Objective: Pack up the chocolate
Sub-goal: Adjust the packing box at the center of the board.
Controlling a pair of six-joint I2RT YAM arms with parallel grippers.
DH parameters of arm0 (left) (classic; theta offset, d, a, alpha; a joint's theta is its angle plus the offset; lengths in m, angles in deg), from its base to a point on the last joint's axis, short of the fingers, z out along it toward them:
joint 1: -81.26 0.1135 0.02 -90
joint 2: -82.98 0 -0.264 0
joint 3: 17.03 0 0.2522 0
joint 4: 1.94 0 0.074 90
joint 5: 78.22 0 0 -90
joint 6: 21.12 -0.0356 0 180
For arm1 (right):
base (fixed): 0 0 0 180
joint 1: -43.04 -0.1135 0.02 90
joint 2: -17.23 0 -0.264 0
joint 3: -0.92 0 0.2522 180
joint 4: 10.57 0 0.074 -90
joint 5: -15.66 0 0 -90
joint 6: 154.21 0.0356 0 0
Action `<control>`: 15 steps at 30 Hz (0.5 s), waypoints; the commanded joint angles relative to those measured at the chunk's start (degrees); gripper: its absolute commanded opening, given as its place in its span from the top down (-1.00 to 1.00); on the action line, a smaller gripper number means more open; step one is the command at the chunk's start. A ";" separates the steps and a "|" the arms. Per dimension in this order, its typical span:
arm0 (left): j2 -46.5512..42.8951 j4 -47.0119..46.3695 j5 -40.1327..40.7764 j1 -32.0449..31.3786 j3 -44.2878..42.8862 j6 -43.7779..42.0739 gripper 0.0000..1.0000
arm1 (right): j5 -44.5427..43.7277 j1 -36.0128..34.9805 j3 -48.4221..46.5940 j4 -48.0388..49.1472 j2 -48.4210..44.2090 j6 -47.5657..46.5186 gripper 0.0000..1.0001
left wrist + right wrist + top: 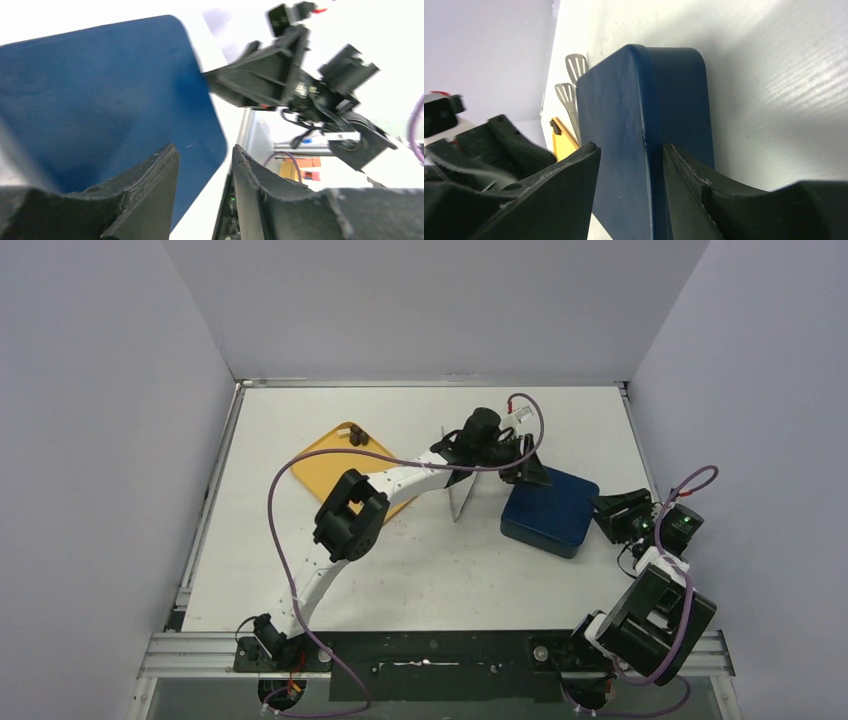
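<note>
Pale grey walls stood on three sides of the white table (420, 575). At about 10 o'clock from the table's middle lay a yellow board (318, 472), and a few dark pieces of the chocolate (356, 437) sat on its far edge, well apart from the blue box (548, 510) at 3 o'clock. Long metal tongs (461, 495) were between board and box. The box had its lid on, and the seam (644, 135) between lid and base showed in the right wrist view. The left gripper (203, 147) hung over the box's 10 o'clock corner with a moderate gap between its fingers and nothing in them. The right gripper (631, 146) was just beside the box's 3 o'clock side, parted about as much and also holding nothing, with the seam lined up between its fingers. As I judged it, the step in hand was the opening of the box, so packing itself had not begun. The next move would call for one gripper to steady the base while the other caught the lid edge at the seam and lifted it straight, without sliding the box.
</note>
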State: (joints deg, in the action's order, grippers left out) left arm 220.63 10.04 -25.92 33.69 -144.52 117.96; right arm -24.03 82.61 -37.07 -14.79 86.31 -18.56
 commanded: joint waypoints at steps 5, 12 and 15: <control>-1.42 -13.20 -6.74 -2.26 1.97 7.83 0.13 | -0.43 -0.38 -2.48 -4.52 1.94 -5.51 -0.08; -3.57 20.73 7.64 -1.41 -8.83 -12.33 -0.13 | -4.73 -0.31 -5.87 -10.66 0.40 -9.49 -0.24; -4.63 32.08 17.09 -1.02 -12.02 -18.26 -0.28 | -5.08 -0.54 -6.34 -12.04 0.29 -9.85 -0.26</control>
State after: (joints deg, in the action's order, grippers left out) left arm 220.63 23.70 -21.92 31.50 -149.68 111.71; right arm -27.42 82.32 -40.90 -25.10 88.52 -25.88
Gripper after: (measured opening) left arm 0.610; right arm 0.625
